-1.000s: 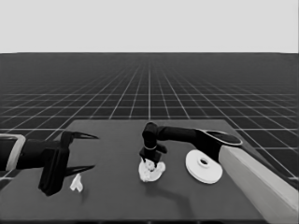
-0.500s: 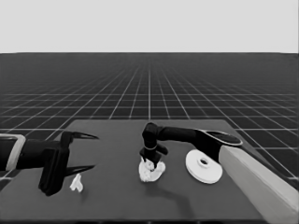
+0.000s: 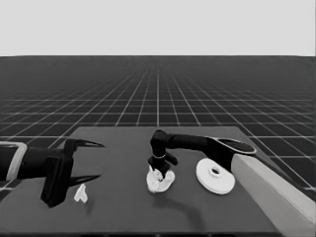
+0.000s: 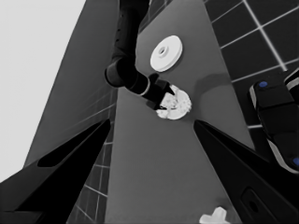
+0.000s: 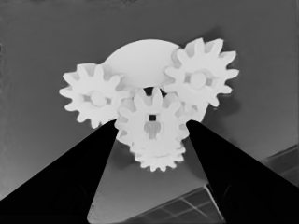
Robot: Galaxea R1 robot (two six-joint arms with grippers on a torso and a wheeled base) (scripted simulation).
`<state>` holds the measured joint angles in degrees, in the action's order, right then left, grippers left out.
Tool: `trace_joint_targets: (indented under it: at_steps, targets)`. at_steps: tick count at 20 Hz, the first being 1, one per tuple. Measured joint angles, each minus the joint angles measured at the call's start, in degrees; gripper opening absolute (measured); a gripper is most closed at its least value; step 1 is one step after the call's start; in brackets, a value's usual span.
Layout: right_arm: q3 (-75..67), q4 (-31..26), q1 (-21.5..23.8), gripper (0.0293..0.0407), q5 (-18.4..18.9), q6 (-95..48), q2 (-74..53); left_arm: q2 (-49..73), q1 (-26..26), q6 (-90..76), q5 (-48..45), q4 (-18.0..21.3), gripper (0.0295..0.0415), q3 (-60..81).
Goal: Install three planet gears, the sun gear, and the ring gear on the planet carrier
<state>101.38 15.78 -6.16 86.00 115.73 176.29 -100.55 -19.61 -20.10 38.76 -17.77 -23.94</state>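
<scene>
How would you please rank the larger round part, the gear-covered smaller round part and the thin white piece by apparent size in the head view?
1. Larger round part.
2. Smaller round part, partly hidden under the gears and right end effector.
3. Thin white piece.

The right gripper [image 3: 161, 170] is hanging straight over the smaller round part [image 3: 160, 182] at mid-table, so its arm is barring the way in from above and from the right. In the right wrist view four gears [image 5: 152, 120] are crowding that part [image 5: 140, 58] — its top is offering little bare face. The larger round part [image 3: 215, 176] is lying just beside the right arm, well apart from the cluster, its top uncovered. The left gripper [image 3: 83, 162] is sitting over the table's left end with a thin white piece [image 3: 80, 193] near its fingers. Between that piece and the cluster bare table [image 3: 118, 207] is lying open — the front edge too.
</scene>
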Motion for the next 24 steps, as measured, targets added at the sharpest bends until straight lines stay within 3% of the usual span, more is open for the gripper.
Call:
trace_joint_targets:
  at_steps: [24]
  targets:
    - [0.0,0.0,0.0,0.0309,0.0,14.4,0.0,0.0,0.0,0.0,0.0,0.0,0.0385,0.0]
